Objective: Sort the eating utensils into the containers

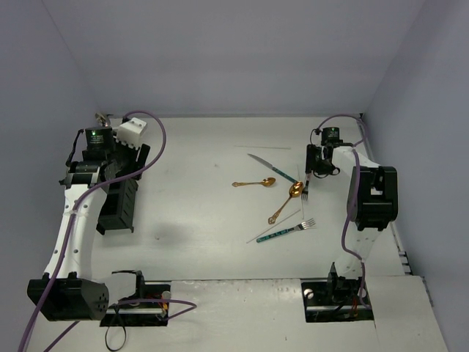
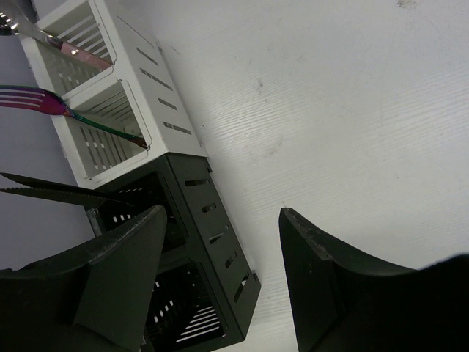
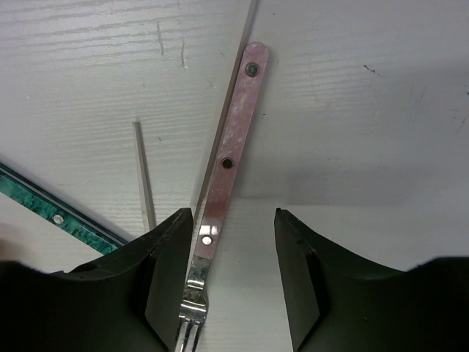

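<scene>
Our right tool (image 3: 231, 218) stands with its fingers apart, straddling the pink-handled fork (image 3: 231, 147), which lies on the bench (image 3: 366, 110) with its tines toward the wrist. Our left tool (image 2: 220, 214) is spread wide and empty by the white bin (image 2: 157, 103) and black bin (image 2: 220, 246), both holding cutlery. A knife (image 1: 265, 166), a gold spoon (image 1: 256, 182) and a teal-handled fork (image 1: 286, 230) lie mid-bench.

On my feed the white table (image 1: 205, 242) carried a white slatted bin (image 1: 133, 133) at far left, with black bins (image 1: 123, 204) touching its near side. Right of centre lay loose cutlery: a gold spoon (image 1: 255, 182), a second gold spoon (image 1: 287, 200), a knife (image 1: 270, 168), a teal-handled fork (image 1: 287, 230) beside a thin stick (image 1: 282, 221), and a pink-handled fork (image 3: 223, 165).
</scene>
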You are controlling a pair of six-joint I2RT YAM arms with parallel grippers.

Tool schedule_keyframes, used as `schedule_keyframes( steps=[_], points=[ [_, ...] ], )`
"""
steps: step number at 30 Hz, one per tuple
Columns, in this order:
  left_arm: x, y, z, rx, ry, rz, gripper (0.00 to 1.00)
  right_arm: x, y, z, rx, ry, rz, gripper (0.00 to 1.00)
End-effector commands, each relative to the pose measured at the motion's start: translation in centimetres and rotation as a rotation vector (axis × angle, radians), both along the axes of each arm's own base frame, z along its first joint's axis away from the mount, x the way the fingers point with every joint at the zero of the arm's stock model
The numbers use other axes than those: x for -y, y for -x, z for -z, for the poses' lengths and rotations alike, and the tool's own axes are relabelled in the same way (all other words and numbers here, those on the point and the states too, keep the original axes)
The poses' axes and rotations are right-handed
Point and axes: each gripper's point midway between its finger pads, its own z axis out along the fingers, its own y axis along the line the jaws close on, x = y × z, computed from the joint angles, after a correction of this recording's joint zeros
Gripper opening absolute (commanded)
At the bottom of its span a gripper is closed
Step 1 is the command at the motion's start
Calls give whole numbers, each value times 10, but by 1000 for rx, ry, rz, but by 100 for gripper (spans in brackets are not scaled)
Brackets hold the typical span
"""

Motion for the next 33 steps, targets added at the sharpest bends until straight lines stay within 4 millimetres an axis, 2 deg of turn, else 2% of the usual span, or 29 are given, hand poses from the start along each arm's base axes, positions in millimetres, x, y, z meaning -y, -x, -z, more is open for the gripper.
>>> schedule_keyframes(
  steps=[1, 7, 21, 23, 25, 26, 27, 30, 33],
  points=[
    [-1, -9, -26, 100, -2, 0, 59, -2, 1, -17, 30, -2, -4, 45],
    [-1, -9, -28, 105, -7, 0, 59, 4, 5, 1, -13, 30, -3, 42],
    [-2, -11, -24, 99, -11, -2, 59, 11, 13, 12, -48, 71, 8, 36],
    [-2, -12, -23, 98, -10, -3, 59, 10, 14, 15, -57, 64, 5, 30],
    [-2, -12, -23, 97, -7, -3, 59, 6, 15, 17, -66, 41, -4, 16],
    [-1, -12, -23, 98, -5, -1, 59, 2, 15, 15, -63, 22, -12, 7],
    [0, -12, -24, 103, -1, 3, 59, -2, 14, 10, -53, 4, -21, 2],
    [4, -13, -28, 126, 8, 23, 59, -17, 12, -10, -14, -68, -67, 0],
    [13, -13, -33, 161, 23, 85, 59, -44, 9, -52, 72, -138, -148, 0]
  ],
)
